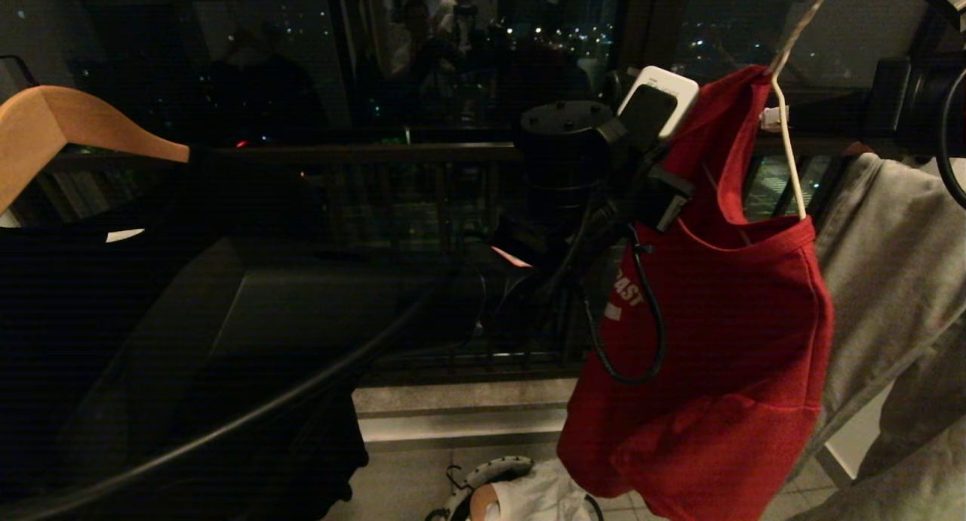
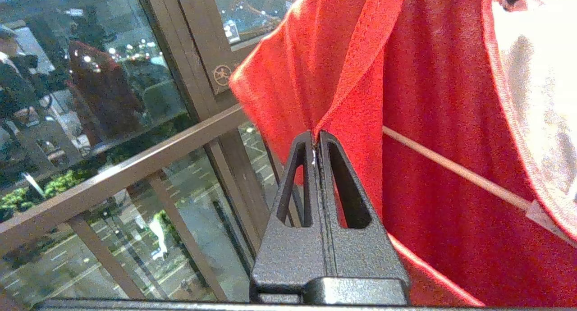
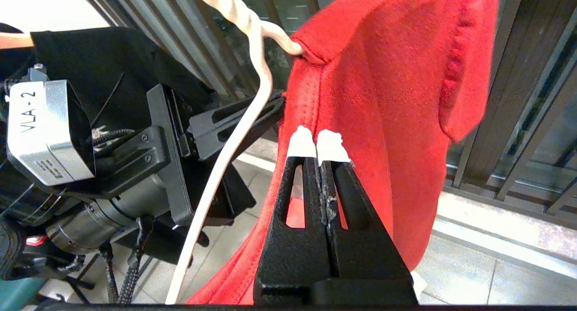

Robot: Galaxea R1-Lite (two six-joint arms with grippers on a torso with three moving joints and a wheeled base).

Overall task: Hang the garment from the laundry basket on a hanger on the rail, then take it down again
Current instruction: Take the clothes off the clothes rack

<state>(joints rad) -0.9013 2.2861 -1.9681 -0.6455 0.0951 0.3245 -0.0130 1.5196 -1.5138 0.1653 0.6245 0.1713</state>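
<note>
A dark window with a brown railing point(image 1: 317, 155) and city lights behind it fills the background, and pale tiled floor shows below. The red T-shirt point(image 1: 724, 340) hangs on the thin white wire hanger point(image 1: 786, 140), whose twisted neck rises out of the top of the head view; one shoulder of the shirt sits on the hanger's arm while the rest droops in folds. The left gripper point(image 2: 317, 139) reaches in from the left at shoulder height of the shirt, its fingers pressed together on a folded edge of the red fabric. The right gripper point(image 3: 319, 151) is beside the shirt on the other side, its white-tipped fingers closed together with the tips against the cloth; whether any fabric is pinched between them cannot be told. A wooden hanger point(image 1: 68, 128) carrying a black T-shirt point(image 1: 90, 309) hangs at the far left, and a grey garment point(image 1: 898, 279) hangs at the right. The laundry basket point(image 1: 483, 483) stands on the floor below, with a white cloth point(image 1: 539, 498) in it.
</note>
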